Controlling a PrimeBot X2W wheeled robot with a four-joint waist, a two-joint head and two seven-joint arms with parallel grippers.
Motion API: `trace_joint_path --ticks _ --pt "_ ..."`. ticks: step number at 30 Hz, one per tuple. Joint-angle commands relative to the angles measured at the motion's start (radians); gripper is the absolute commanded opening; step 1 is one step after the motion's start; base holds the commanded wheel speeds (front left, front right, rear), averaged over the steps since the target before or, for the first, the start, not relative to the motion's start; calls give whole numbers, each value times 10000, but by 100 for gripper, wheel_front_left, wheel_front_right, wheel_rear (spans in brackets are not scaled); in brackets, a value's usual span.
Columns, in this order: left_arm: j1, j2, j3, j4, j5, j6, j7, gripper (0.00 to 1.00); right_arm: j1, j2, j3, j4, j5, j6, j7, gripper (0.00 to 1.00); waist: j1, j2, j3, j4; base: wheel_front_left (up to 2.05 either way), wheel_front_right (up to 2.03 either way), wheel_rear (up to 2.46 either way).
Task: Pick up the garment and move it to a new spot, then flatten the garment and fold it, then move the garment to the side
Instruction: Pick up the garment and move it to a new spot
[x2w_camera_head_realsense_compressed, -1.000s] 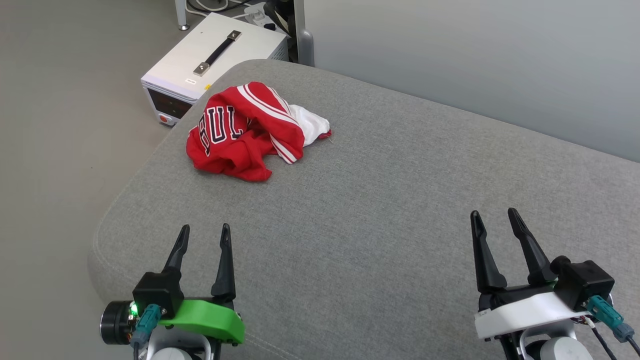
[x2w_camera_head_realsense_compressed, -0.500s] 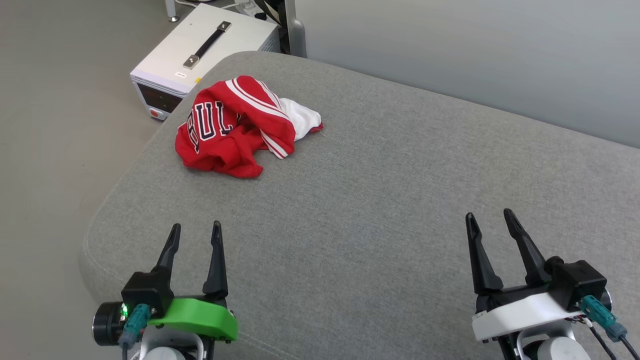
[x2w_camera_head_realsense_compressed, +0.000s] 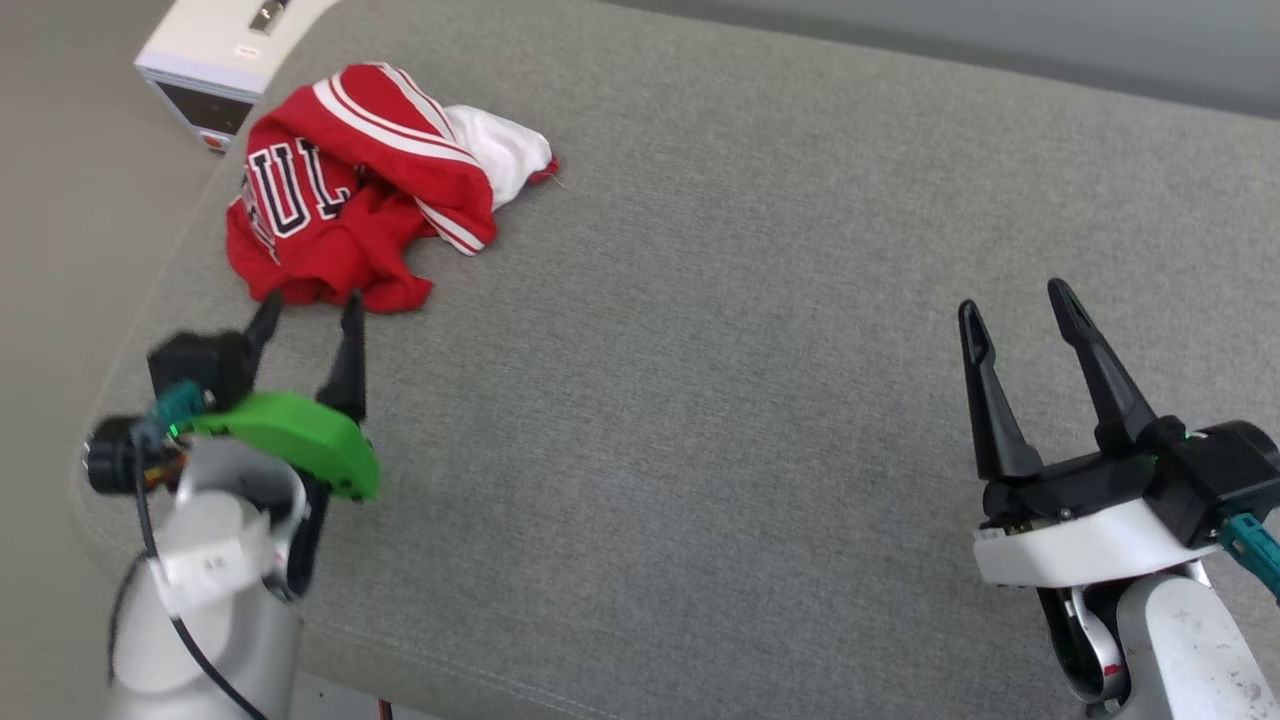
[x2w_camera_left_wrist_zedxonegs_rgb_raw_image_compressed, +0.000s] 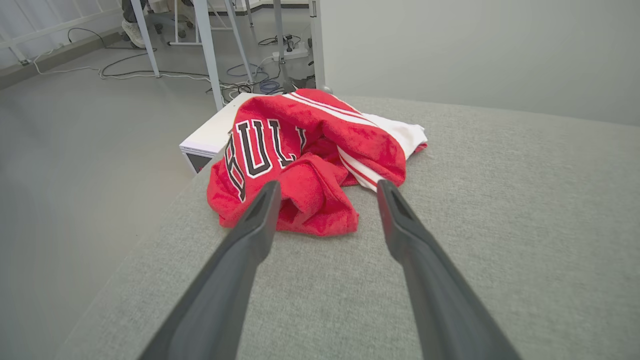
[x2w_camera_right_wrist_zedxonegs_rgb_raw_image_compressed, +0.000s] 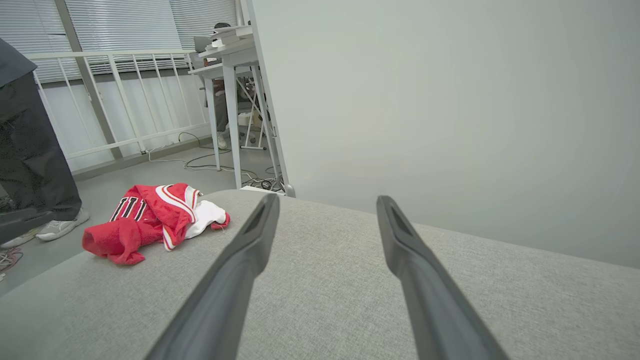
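Well, over at ten o'clock a white box (x2w_camera_head_realsense_compressed: 195, 75) sits on the floor, just off the corner of the grey cushion (x2w_camera_head_realsense_compressed: 700, 400). Beside it, on that corner, the shirt (x2w_camera_head_realsense_compressed: 340, 200) lies crumpled, its red body bunched up and a white sleeve (x2w_camera_head_realsense_compressed: 500, 150) poking out toward two o'clock. At eight o'clock the left gripper (x2w_camera_head_realsense_compressed: 312, 300) points to twelve with fingers spread and tips right at the shirt's near hem. I'd say it is lined up to take the heap between them; nothing is in it yet. Across at four o'clock the right gripper (x2w_camera_head_realsense_compressed: 1013, 297) hangs spread and empty, well apart from the shirt and likely kept back for the flattening.
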Motion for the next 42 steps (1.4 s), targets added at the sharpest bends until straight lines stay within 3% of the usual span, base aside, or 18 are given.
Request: trace_joint_path --ticks 1,9,16,24,29,30,31,37,42 --pt "-650 306 -33 161 -168 -75 410 100 -227 -63 78 -200 -57 -9 -45 100 -2 0 1493 -1045 0 0 0" --pt "-3458 1812 -732 782 -1593 -183 3639 100 -877 -188 89 -951 -151 -9 -4 100 -2 0 2899 -1843 0 0 0" --pt "-4961 3336 -1514 1341 -2595 -187 5223 100 -1167 -104 -95 -1157 -116 -9 -16 100 -2 0 3523 -2420 0 0 0" --pt "-5407 4019 -1960 2528 -3469 -188 7813 100 -1246 12 -58 -1074 -81 -9 -37 100 -2 0 3835 -2687 0 0 0" --pt "-5249 4066 -1852 2819 -3765 -103 8285 100 -1302 64 -80 -1006 -88 -9 -42 100 -2 0 3871 -2741 0 0 0" --pt "-5200 4044 -1841 2845 -3815 -103 8285 20 -1309 72 -103 -977 -93 -9 -42 100 -2 0 3843 -2730 0 0 0" --pt "-5161 4027 -1851 2856 -3840 -106 8280 0 -1308 80 -122 -947 -100 -9 -43 100 -2 0 3804 -2715 0 0 0" --pt "-5028 4013 -1642 2871 -3982 -63 7629 0 -1304 122 -100 -850 -97 -9 -44 100 -2 0 3279 -2593 0 0 0" --pt "-4981 4095 -1416 2683 -3947 -70 6404 0 -1142 215 -155 -640 -37 -9 -44 100 -2 0 2387 -2507 0 0 0"
